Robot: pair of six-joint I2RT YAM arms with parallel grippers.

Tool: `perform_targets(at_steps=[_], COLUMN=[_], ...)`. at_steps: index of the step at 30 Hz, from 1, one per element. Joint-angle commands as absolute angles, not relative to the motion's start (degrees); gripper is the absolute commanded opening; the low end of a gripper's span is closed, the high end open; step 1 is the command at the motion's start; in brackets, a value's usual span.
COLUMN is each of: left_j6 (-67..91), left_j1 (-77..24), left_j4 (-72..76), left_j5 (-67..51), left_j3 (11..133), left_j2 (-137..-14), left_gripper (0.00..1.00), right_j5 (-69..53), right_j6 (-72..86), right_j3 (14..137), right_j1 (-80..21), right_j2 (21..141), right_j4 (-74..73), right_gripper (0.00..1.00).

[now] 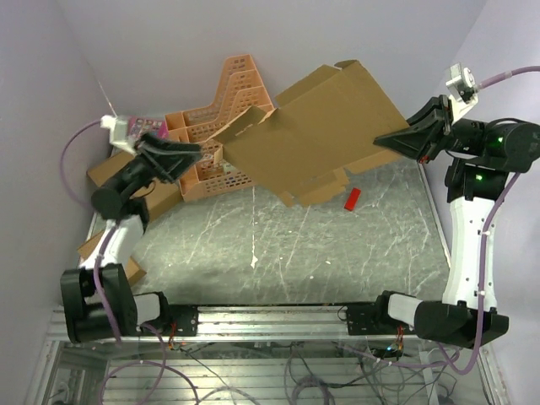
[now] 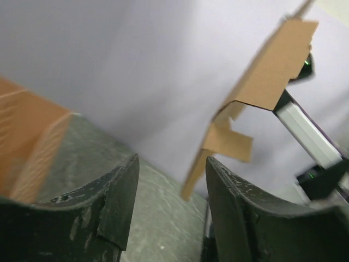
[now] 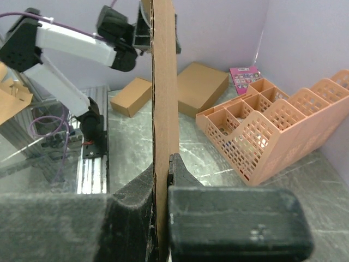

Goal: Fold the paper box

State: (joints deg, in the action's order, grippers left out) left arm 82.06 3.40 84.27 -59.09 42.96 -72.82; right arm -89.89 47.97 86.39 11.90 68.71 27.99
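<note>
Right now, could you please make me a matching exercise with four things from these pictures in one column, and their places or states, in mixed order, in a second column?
Column one
1. paper box
2. left gripper
3. right gripper
4. small red block

Column two
A. lies on the table
B. open, with nothing between its fingers
C. held up in the air, tilted
D. shut on a cardboard edge

Right pairs: 1-C, 2-B, 3-D, 4-A
</note>
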Motion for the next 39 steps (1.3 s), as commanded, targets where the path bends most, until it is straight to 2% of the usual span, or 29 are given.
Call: perform_targets(at_steps=[1, 6, 10, 13, 15, 18, 21, 25, 29, 33, 39], left_j6=[85.45, 85.99, 78.88, 76.86, 74.81, 65.67, 54.98, 53.98, 66.91, 75.85, 63.01], left_j1=[15.58, 18.04, 18.05, 17.79, 17.34, 15.73, 12.65, 10.13, 9.84, 7.80, -4.71], left_j4=[98.68, 89.01, 74.15, 69.70, 68.69, 57.64, 48.41, 54.01, 68.18, 84.97, 75.22], left_j5=[-53.16, -54.62, -54.74, -53.73, -52.48, -51.56, -50.06, -48.95, -48.52, -41.82, -31.65], left_j3=[35.86, 41.09, 46.25, 47.73, 47.59, 49.06, 51.03, 47.92, 37.38, 25.98, 18.59], left_j2=[-65.08, -62.25, -61.26, -61.20, -60.25, -58.05, -55.94, -55.10, -57.50, -58.56, -53.52], left_gripper=[0.66, 0.65, 0.65, 0.66, 0.70, 0.73, 0.76, 0.85, 0.85, 0.84, 0.86], right_j5=[-90.28, -89.81, -89.04, -87.30, -86.01, -84.28, -82.51, -80.19, -80.08, -81.21, -81.90], right_j6=[46.85, 45.66, 39.11, 29.42, 20.54, 9.35, 2.08, -5.16, -2.56, 11.53, 29.17], right_j3=[83.85, 80.38, 79.40, 80.13, 81.88, 84.64, 86.11, 87.00, 85.00, 79.58, 75.86], right_j1=[13.58, 14.78, 15.42, 15.47, 15.42, 15.41, 15.38, 15.38, 15.38, 15.38, 15.27], right_j2=[67.53, 66.30, 65.01, 64.40, 64.47, 65.07, 65.33, 64.90, 63.41, 60.89, 60.65], right_j4=[29.51, 29.33, 22.56, 11.53, 1.21, -13.39, -21.56, -29.21, -27.53, -11.54, 4.71], right_gripper=[0.00, 0.00, 0.00, 0.00, 0.00, 0.00, 0.00, 0.00, 0.00, 0.00, 0.00])
